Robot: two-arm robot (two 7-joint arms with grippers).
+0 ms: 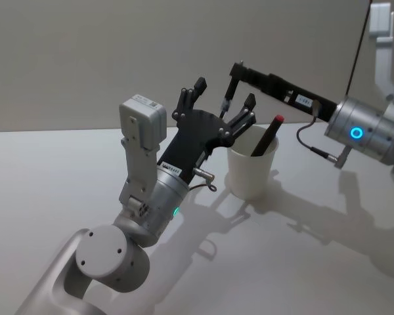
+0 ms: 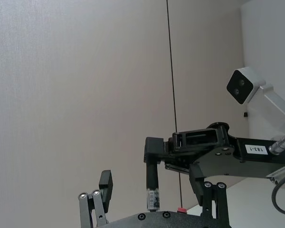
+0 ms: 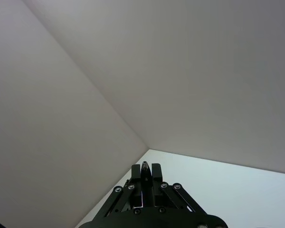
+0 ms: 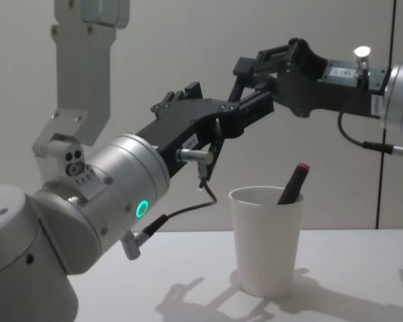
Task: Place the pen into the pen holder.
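Pen (image 1: 267, 136): we see it standing inside the pen holder, dark-bodied with a red cap, leaning so the cap clears the rim toward two o'clock in the head view.
Pen holder (image 1: 252, 172): we find the white paper cup upright on the white table (image 1: 46, 184), right of centre, the pen resting against its inner wall.
Left gripper (image 1: 224, 100): we see it raised just beside the cup at ten o'clock, above rim height, its black fingers (image 1: 197, 88) spread apart with the dark object held by the right gripper between them.
Right gripper (image 1: 228, 97): we see the arm reach in from three o'clock, above the cup and apart from the pen; its fingers point left and lie closed on a small dark object.
Between the grippers: we see the dark object held by the right gripper hanging inside the left gripper's spread fingers; we cannot tell whether they touch.
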